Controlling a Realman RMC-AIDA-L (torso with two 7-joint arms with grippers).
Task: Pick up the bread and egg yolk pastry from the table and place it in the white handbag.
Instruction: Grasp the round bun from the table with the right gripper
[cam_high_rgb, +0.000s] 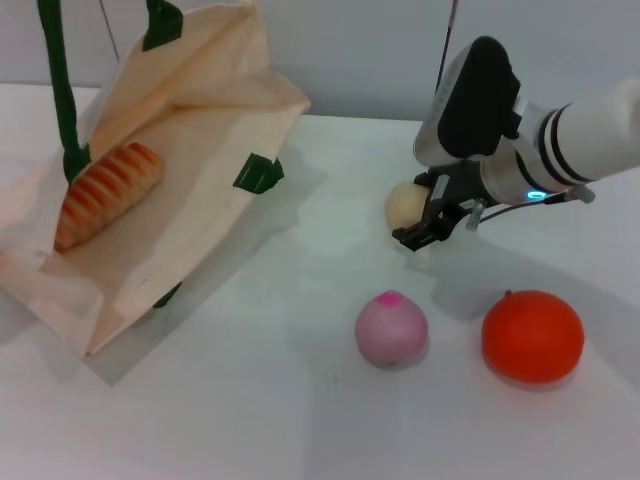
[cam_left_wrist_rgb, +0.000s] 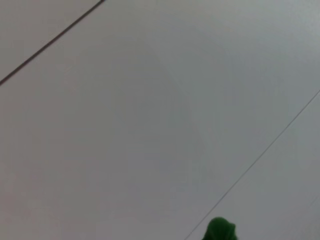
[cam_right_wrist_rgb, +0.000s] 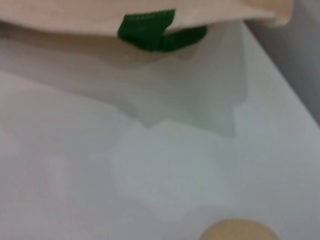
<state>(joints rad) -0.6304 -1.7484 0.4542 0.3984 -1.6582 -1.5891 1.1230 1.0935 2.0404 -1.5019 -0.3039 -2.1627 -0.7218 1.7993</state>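
The bread (cam_high_rgb: 105, 192), a striped orange-brown loaf, lies inside the white handbag (cam_high_rgb: 215, 215), which lies at the left with its mouth held open and its dark green straps (cam_high_rgb: 58, 90) rising out of the picture. The egg yolk pastry (cam_high_rgb: 404, 204), a pale cream ball, sits right of the bag and is partly covered by my right gripper (cam_high_rgb: 425, 228), which is right at it. The right wrist view shows the pastry's top (cam_right_wrist_rgb: 239, 231) and the bag's edge (cam_right_wrist_rgb: 150, 17). My left gripper is out of view; its wrist view shows only a green strap tip (cam_left_wrist_rgb: 220, 231).
A pink ball with a magenta tip (cam_high_rgb: 391, 329) and a round orange ball (cam_high_rgb: 532, 336) lie on the white table (cam_high_rgb: 250, 400) in front of the pastry. A grey wall stands behind the table.
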